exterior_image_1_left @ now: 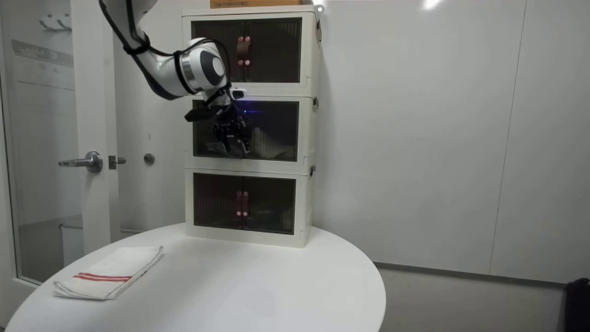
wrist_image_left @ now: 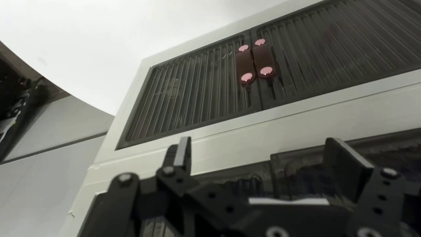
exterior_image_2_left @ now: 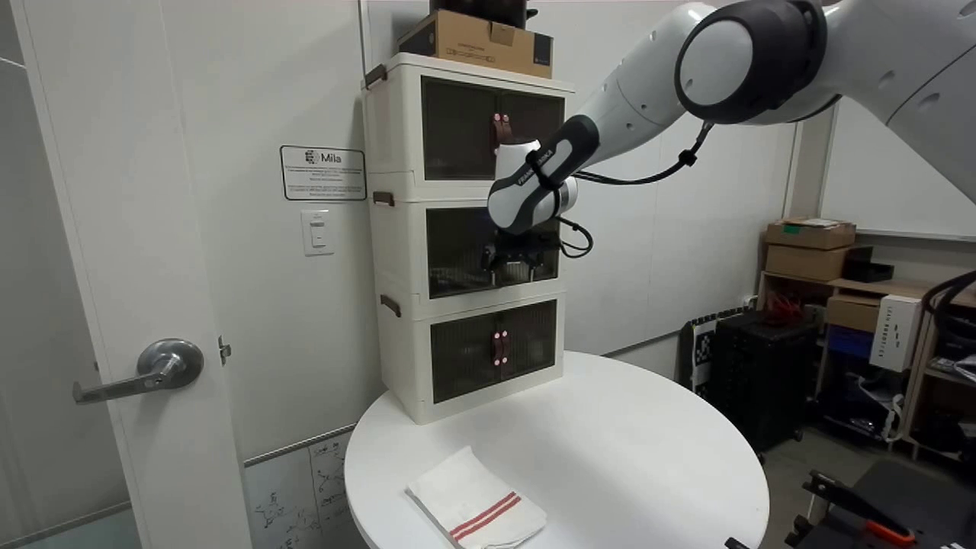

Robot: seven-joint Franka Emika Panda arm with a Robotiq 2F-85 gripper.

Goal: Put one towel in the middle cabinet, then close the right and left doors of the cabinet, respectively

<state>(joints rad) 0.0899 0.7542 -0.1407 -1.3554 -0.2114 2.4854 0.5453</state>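
Far left in both exterior views there's a white door (exterior_image_1_left: 94, 133) with a metal lever handle (exterior_image_1_left: 93, 162), and just along from it, here's the towel (exterior_image_1_left: 115, 272): white, folded flat, red stripes across it, lying on the round white table (exterior_image_1_left: 258, 286), well apart from the cabinets. Next along, my arm (exterior_image_1_left: 166, 76) reaches in from above, and there's my gripper (exterior_image_1_left: 237, 148), hanging in front of the middle cabinet (exterior_image_1_left: 305, 133). Wrist view now: my fingers (wrist_image_left: 343, 171) stand spread, a broad gap between them! Are they touching the middle cabinet's doors (exterior_image_1_left: 286, 124)? I can't tell; the gripper covers part of them, and I can't say whether both sit flush. Through the right-hand panel a pale shape (exterior_image_1_left: 272, 143) shows, too dim to name. Above sits the top cabinet (exterior_image_1_left: 309, 50), a cardboard box (exterior_image_2_left: 496, 55) on it; below, the bottom cabinet (exterior_image_1_left: 302, 207), its doors side by side, and the wrist view gives me its paired brown handles (wrist_image_left: 263, 57) with pink studs, up close. On to the right, a broad pale wall (exterior_image_1_left: 415, 138), then, in an exterior view, a black case (exterior_image_2_left: 762, 374) on the floor and, just beyond, wooden shelves (exterior_image_2_left: 877, 287) holding boxes (exterior_image_2_left: 807, 261).
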